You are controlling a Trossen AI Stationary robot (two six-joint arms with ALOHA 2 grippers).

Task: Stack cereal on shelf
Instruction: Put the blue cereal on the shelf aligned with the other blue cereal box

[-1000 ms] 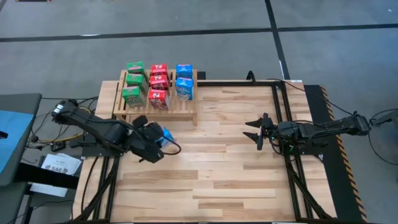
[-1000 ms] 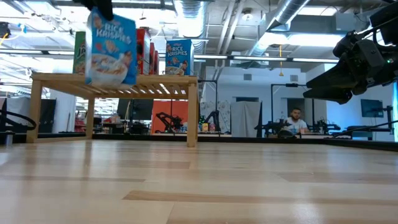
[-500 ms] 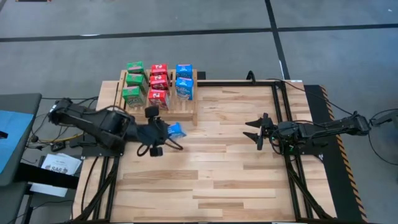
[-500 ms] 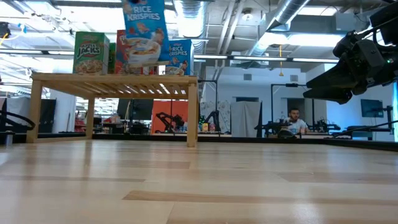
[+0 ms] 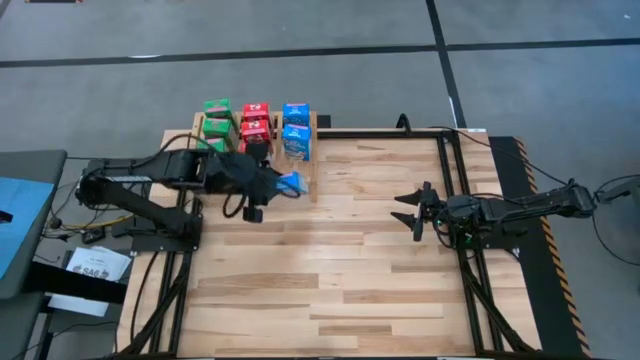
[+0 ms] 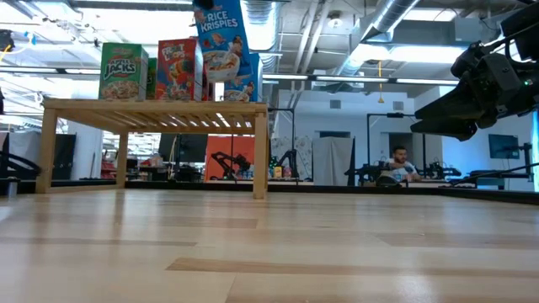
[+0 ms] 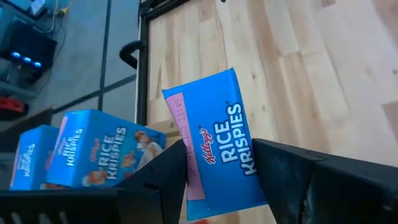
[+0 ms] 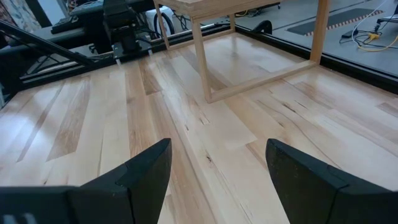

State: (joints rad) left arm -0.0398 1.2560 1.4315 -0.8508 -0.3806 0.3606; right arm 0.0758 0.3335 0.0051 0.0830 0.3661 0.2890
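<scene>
My left gripper is shut on a blue Rice Krispies cereal box, which it carries over the near right corner of the light wooden slatted shelf. In the low view this box hangs tilted, higher than the shelf top. Several cereal boxes stand on the slats: green ones, red ones and two blue ones. My right gripper waits open over the table's right part, far from the shelf. My left gripper pinches the blue box between its two fingers, near the box's top end, with one finger on each broad face. The printed top end shows between them. The box is lifted clear and hangs tilted below the gripper.
Beside the rear blue boxes some bare slats remain at the shelf's near right end. Plank tabletop stretches between the two arms. Black frame rails run along the table's right side. A person sits far behind the table.
My left gripper has carried the blue box up and toward the far edge and the right, from the air in front of the shelf's middle to above its near right corner. The box has risen above the shelf top and now hangs tilted.
</scene>
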